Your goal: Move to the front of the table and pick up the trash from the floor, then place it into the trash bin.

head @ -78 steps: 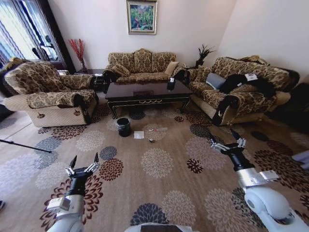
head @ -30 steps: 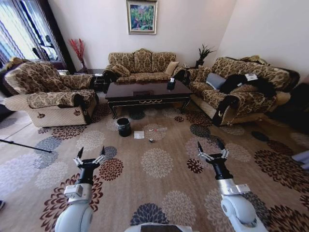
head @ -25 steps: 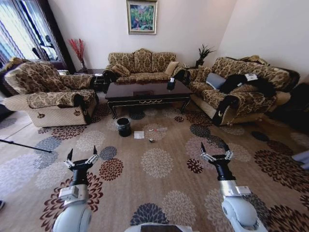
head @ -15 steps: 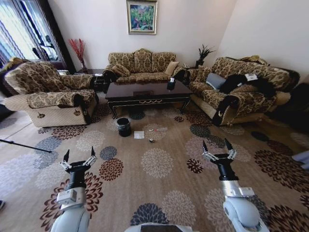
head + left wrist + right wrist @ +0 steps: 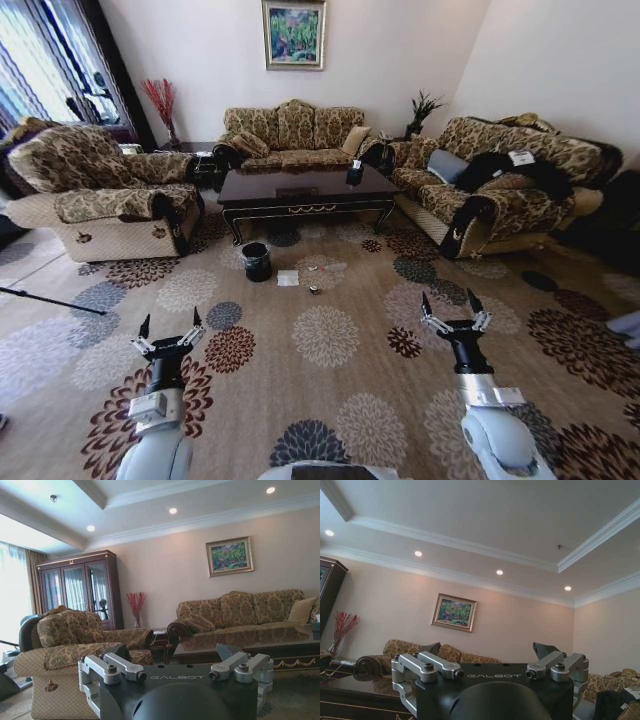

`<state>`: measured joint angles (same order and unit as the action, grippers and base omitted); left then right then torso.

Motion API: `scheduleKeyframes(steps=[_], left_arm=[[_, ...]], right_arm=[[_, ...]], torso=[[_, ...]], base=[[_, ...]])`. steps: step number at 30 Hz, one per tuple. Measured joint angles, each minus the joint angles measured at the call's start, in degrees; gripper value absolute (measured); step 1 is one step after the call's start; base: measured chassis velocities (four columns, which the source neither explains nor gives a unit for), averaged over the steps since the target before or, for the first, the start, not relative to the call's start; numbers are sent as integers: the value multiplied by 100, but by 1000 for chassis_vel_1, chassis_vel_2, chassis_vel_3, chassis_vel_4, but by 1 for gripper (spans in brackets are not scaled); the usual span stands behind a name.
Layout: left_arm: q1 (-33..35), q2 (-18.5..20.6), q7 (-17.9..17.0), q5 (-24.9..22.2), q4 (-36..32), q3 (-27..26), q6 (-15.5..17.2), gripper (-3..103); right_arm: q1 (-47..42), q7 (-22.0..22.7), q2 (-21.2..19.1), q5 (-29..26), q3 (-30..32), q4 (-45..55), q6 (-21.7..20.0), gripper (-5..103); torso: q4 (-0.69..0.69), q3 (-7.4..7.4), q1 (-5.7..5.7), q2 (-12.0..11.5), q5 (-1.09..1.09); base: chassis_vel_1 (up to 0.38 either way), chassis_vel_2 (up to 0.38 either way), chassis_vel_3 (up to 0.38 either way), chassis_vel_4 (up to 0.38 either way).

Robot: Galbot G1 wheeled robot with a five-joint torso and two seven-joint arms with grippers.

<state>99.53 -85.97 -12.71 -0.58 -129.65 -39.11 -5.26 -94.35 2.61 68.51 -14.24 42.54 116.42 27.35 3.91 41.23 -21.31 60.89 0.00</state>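
The dark brown table [image 5: 300, 188] stands far ahead between the sofas and also shows in the left wrist view as the table [image 5: 240, 642]. On the patterned floor [image 5: 330, 380] in front of it lies the trash: a white napkin [image 5: 288, 278], a small dark lump [image 5: 314, 290] and a scrap with a red spot [image 5: 324, 267]. The black trash bin [image 5: 256, 262] stands left of them. My left gripper [image 5: 169, 332] is open, raised at the lower left. Also raised and open, at the lower right, is my right gripper [image 5: 454, 311], holding nothing.
An armchair [image 5: 100, 205] stands at the left, a sofa [image 5: 290, 135] behind the table, another sofa [image 5: 495, 185] at the right. A dark rod [image 5: 50, 301] lies on the carpet at the left. Open carpet stretches between me and the trash.
Both arms swung inward from wider positions, then the left gripper drifted slightly outward and the right one ended lower. The room has hardly shifted. Both grippers stayed open.
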Motion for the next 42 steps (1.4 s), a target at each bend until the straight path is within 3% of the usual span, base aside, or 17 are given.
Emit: scheduleKeyframes(steps=[17,42], left_arm=[[63,1,6,-7,-16,13,-8,100],[88,-51,191,130,121,27,-232,100]], right_arm=[[53,59,92,-14,-18,-79,2,100],[111,124,129,-10,-16,-155,12,100]], torso=[[0,-285,228,-513,0],[-1,-600,479,-1080,0]], base=[[0,0,0,0],[11,6,9,7]])
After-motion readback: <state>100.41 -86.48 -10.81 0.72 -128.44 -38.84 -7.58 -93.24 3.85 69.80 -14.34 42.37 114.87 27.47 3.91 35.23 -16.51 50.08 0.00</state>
